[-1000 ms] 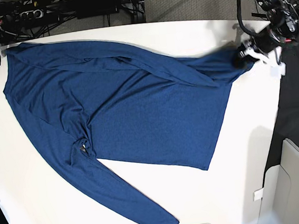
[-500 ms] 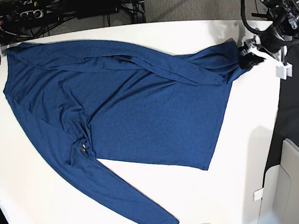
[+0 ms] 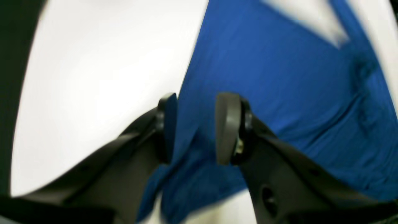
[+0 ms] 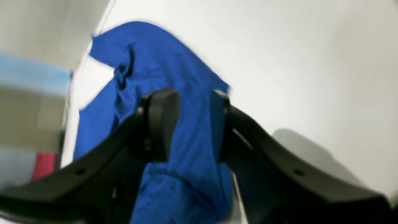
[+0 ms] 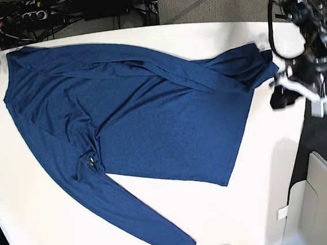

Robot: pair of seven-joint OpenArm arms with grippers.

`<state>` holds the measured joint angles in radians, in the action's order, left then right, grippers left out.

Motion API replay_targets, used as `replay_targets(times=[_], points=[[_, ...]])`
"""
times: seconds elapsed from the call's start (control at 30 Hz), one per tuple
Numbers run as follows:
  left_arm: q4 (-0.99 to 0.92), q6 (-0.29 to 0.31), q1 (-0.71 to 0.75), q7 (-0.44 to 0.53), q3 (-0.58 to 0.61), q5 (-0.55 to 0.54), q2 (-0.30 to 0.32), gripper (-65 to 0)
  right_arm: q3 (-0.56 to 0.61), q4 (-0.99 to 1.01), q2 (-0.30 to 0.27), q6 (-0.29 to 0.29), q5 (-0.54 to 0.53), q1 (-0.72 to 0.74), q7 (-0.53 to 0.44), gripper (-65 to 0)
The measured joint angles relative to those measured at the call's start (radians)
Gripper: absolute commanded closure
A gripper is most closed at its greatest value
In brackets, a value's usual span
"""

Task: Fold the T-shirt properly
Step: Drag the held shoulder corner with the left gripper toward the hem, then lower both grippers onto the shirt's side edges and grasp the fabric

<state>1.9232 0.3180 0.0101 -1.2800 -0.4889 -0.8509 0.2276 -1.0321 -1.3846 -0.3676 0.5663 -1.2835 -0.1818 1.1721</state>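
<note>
The T-shirt [image 5: 151,118] lay spread flat across the white surface [image 5: 264,205], hem to the right, one sleeve folded over the far edge and the other trailing toward the near edge; I judged it was pulled out this way to smooth it before the first fold. My left end effector [image 5: 280,97] hung just off the right hem corner, jaws partly open and holding nothing. On my right end effector [image 4: 194,124], at the far left, cloth showed between parted jaws, but I could not tell whether it gripped. A second before, the left one had sat on that corner; it had since let go and lifted away.
</note>
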Motion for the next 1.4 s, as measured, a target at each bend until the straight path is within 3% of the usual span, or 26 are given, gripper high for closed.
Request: replay_targets(times=[0.17, 0.33, 0.53, 0.77, 0.93, 1.13, 1.4], points=[[-0.105, -0.001, -0.116, -0.013, 0.044, 0.003, -0.011, -20.8, 0.196, -0.002, -0.058, -0.004, 0.065, 0.135, -0.004, -21.3], [-0.262, -0.002, -0.185, 0.09, 0.114, 0.006, -0.012, -20.9, 0.372, -0.001, -0.069, -0.001, 0.218, 0.292, 0.005, -21.3], [-0.485, -0.006, -0.26, 0.332, 0.228, 0.022, -0.011, -25.3, 0.55, -0.002, -0.058, -0.001, 0.467, 0.485, -0.008, -21.3], [-0.682, -0.005, -0.351, 0.593, 0.413, 0.256, -0.015, -27.9, 0.628, -0.002, 0.017, 0.0, 0.738, 0.587, -0.007, -21.3], [-0.835, -0.001, -0.402, 0.8, 0.523, 0.327, -0.016, -32.9, 0.627, -0.002, 0.024, 0.0, 0.761, 0.592, -0.018, -21.3], [-1.03, -0.003, -0.507, 0.895, 0.583, 0.422, -0.016, -33.6, 0.624, 0.0, 0.019, -0.001, 0.761, 0.589, -0.031, -21.3], [-1.232, -0.003, -0.618, 1.034, 0.686, 0.428, -0.016, -33.6, 0.622, 0.0, 0.019, -0.001, 0.758, 0.583, -0.027, -21.3]])
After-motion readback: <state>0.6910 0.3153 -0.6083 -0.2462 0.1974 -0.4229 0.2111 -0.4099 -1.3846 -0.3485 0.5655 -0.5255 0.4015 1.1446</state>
